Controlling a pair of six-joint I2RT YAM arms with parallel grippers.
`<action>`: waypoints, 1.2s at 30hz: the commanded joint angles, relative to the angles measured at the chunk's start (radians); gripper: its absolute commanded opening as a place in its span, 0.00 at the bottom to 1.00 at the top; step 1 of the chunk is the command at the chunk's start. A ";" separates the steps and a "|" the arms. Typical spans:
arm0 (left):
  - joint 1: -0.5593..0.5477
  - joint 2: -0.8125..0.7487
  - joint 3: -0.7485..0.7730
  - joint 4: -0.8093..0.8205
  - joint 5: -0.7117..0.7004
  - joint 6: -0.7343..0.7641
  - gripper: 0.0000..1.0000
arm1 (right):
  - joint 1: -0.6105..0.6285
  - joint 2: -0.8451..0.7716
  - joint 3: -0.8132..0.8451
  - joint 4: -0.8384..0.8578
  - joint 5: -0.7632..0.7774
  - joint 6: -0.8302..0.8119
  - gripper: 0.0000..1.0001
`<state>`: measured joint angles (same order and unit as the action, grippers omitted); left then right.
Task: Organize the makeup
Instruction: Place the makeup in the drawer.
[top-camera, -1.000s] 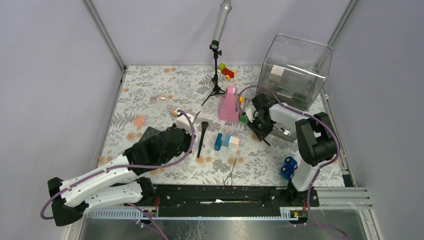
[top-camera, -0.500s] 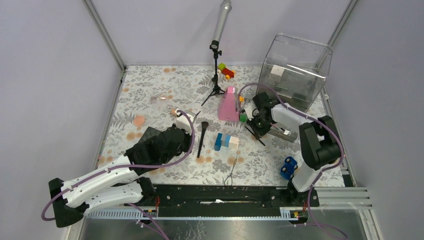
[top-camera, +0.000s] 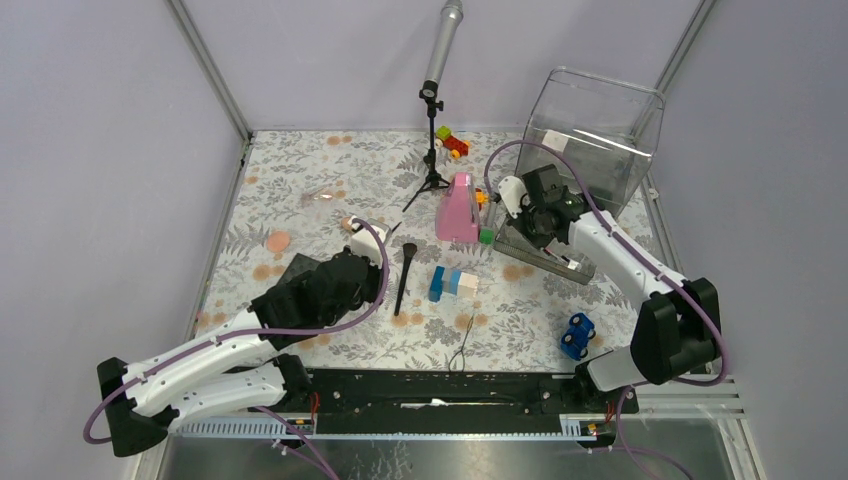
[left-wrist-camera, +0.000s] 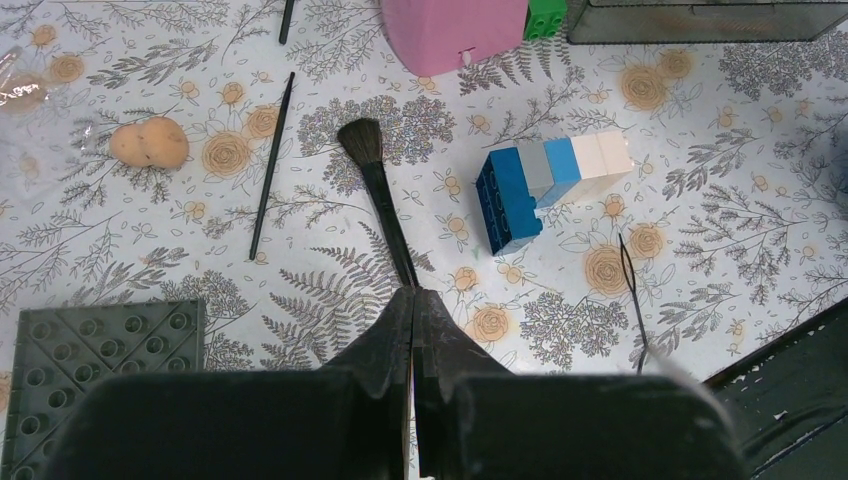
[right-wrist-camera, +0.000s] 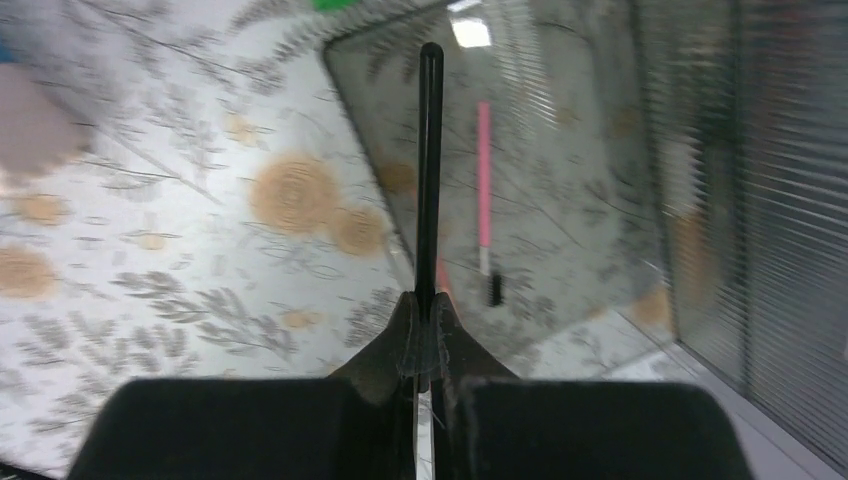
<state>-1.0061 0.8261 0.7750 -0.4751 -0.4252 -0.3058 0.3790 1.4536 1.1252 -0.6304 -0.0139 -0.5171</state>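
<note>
Floral surface (top-camera: 300, 190), makeup and toys scattered across it.

Clear bin (top-camera: 590, 140) at back right, upright. Contents not readable through the walls.

Dark tray (top-camera: 550, 262) in front of the bin, just right of the pink cone (top-camera: 459, 208). Right wrist view shows one pink pencil (right-wrist-camera: 484, 190) lying flat on the tray floor.

Right tool (right-wrist-camera: 428, 305): fingers clamped on the near end of a black pencil (right-wrist-camera: 429, 170). The pencil sticks straight out past the tips, and its far end lies over the tray's edge in the wrist view, roughly parallel to the pink one.

Left tool (left-wrist-camera: 413, 295): fingers pressed together, no gap showing. The handle of the black brush (left-wrist-camera: 378, 195) runs right up to the tips in the wrist view — but it is not pinched. The brush lies mid-surface, bristles pointing away from the tool.

Blue-and-white block stack (left-wrist-camera: 545, 185) just right of the brush.

Second black pencil (left-wrist-camera: 271, 165) left of the brush, apart from it.

Peach sponge (left-wrist-camera: 150, 143) farther left — loose on the surface.
</note>
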 joint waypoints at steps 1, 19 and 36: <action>0.008 -0.005 -0.003 0.057 0.014 0.014 0.00 | 0.004 -0.005 0.045 -0.027 0.270 -0.121 0.00; 0.018 -0.006 -0.005 0.047 0.015 -0.001 0.04 | -0.007 0.094 0.023 0.044 0.399 -0.109 0.59; 0.061 0.047 0.075 -0.053 -0.094 -0.128 0.39 | 0.087 -0.265 -0.159 0.345 0.149 0.881 0.70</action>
<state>-0.9798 0.8783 0.7715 -0.4934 -0.4637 -0.4534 0.3832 1.2823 1.0828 -0.4065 0.1894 -0.0128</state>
